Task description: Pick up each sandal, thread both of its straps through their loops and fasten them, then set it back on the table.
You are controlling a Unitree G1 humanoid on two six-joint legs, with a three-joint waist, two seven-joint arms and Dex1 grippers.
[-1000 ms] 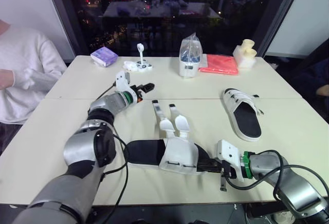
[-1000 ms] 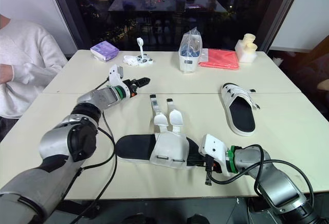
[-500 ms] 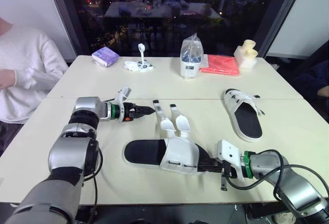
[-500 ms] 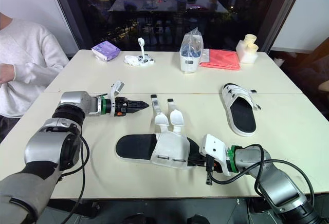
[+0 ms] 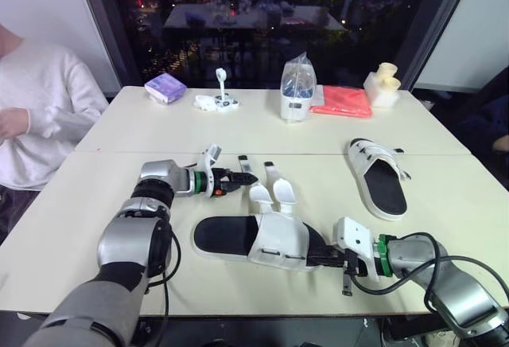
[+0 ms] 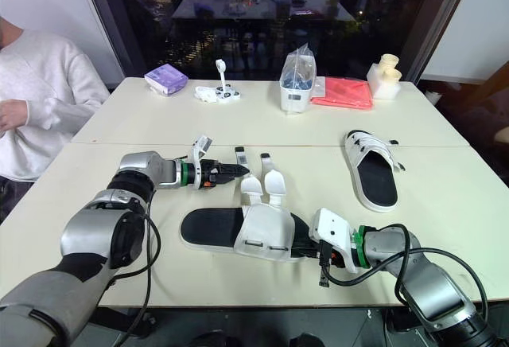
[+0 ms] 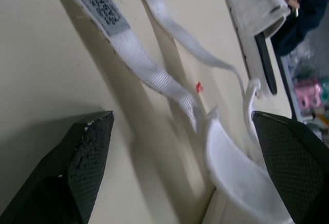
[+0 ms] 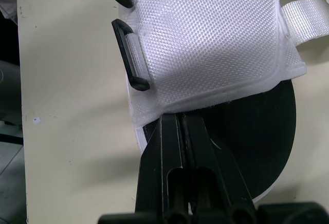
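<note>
We're about halfway: the far sandal (image 5: 375,173) seems fastened; the near sandal (image 5: 278,239) lies mid-table, straps (image 5: 259,193) loose. Our left gripper (image 5: 241,181) is spread beside them; the right gripper (image 5: 324,261) is pressed together at its sole.

A person (image 5: 40,116) in white sits by the table (image 5: 262,132). Far back lie a purple box (image 5: 165,88), clear bag (image 5: 297,91) and red cloth (image 5: 343,101).

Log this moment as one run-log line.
white-fabric black-soled sandal: flat on beige table, white webbing straps unthreaded | left gripper: open, beside the straps | right gripper: shut, tips at sandal's upper edge
</note>
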